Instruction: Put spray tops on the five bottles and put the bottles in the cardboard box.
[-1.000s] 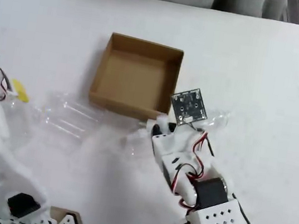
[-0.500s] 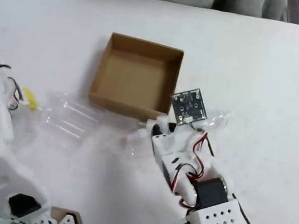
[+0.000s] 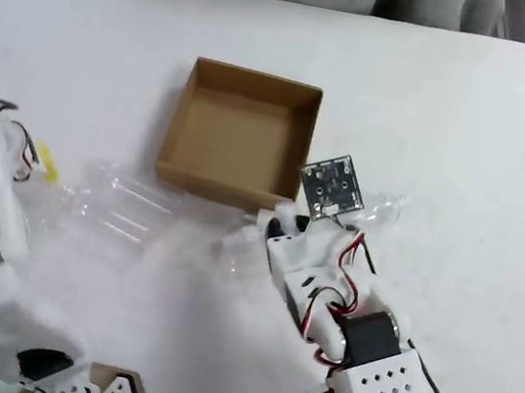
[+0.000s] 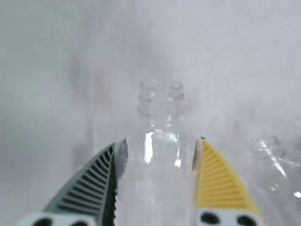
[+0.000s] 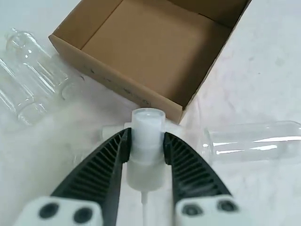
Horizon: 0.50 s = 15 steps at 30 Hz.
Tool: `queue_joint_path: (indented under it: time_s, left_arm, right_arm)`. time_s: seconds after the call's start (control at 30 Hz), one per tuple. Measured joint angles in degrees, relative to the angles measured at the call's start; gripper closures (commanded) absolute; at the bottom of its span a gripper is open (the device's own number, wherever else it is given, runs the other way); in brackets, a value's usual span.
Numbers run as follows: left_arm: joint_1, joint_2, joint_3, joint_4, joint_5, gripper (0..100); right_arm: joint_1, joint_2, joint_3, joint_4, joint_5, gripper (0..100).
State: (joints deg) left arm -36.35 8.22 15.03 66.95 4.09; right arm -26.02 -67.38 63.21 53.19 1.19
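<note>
My right gripper point(image 5: 146, 135) is shut on a white spray top point(image 5: 146, 155), held upright just in front of the cardboard box point(image 5: 113, 82). In the high view this gripper point(image 3: 273, 226) sits at the near right corner of the box point(image 3: 164, 157). My left gripper point(image 4: 160, 147) has its grey and yellow fingers pressed against both sides of a clear bottle point(image 4: 160, 101), whose open neck points away from the camera. Seen from above, its yellow finger point(image 3: 47, 162) is at the table's left, beside other clear bottles point(image 3: 122, 207).
One clear bottle point(image 5: 254, 141) lies to the right of the box corner, also seen from above as a bottle point(image 3: 381, 209). More bottles point(image 5: 28, 80) lie to the left of the box. The box stands open. A small cardboard piece point(image 3: 120, 388) shows at the near edge.
The left arm swung right toward the bottles, then back left a little, its yellow finger ending slightly higher in the view. The right arm and spray top have stayed still.
</note>
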Motion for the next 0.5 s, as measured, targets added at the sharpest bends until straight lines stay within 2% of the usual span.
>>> queue_joint_path:
  time_s: [0.23,0.37,0.5]
  left_arm:
    - [7.8,-20.2,2.2,3.3,0.0,97]
    - [16.2,-32.8,8.7,2.9,0.0,97]
    - [25.4,-44.6,16.1,-1.8,0.0,97]
  right_arm:
    - [6.4,0.0,0.0,-4.4,0.0,98.3]
    - [6.9,0.0,0.0,-8.2,0.0,98.3]
    - [9.2,0.0,0.0,-14.9,0.0,98.3]
